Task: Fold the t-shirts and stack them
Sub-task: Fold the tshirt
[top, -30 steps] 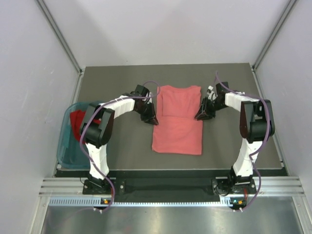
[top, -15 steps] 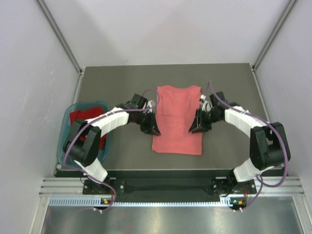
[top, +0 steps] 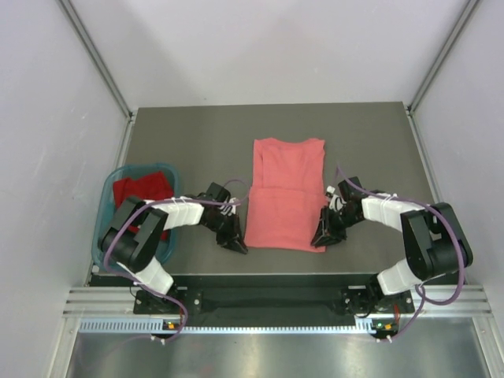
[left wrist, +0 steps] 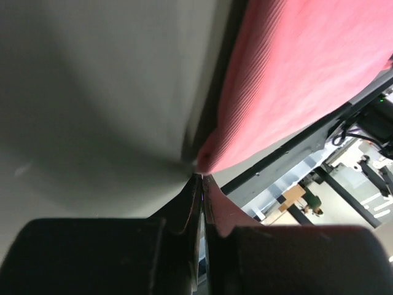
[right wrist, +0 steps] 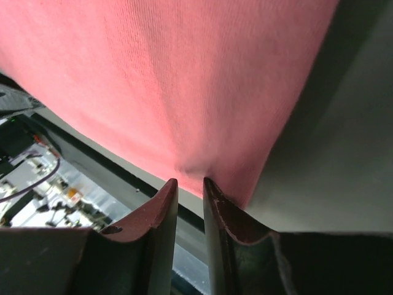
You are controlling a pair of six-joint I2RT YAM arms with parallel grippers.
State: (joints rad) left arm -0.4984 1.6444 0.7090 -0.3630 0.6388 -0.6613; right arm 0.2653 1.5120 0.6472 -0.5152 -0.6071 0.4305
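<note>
Hem of salmon-pink t-shirt (top: 285, 197) lies at my right claw (right wrist: 190, 180), which is part open. At the near corner my left claw (left wrist: 201, 178) is pressed together; catch unclear.

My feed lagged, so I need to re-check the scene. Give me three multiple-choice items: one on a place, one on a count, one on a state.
1. Where is the red shirt? A in the basket; B draped on an arm; C on the floor.
2. Shirts on the table? A none; B one; C two.
3. The pink shirt is: A balled up; B lying flat; C hanging in the air.
Answers: 1 A, red cloth sits inside the teal rim. 2 B, only the pink one lies there. 3 B, it is spread out with straight edges.
</note>
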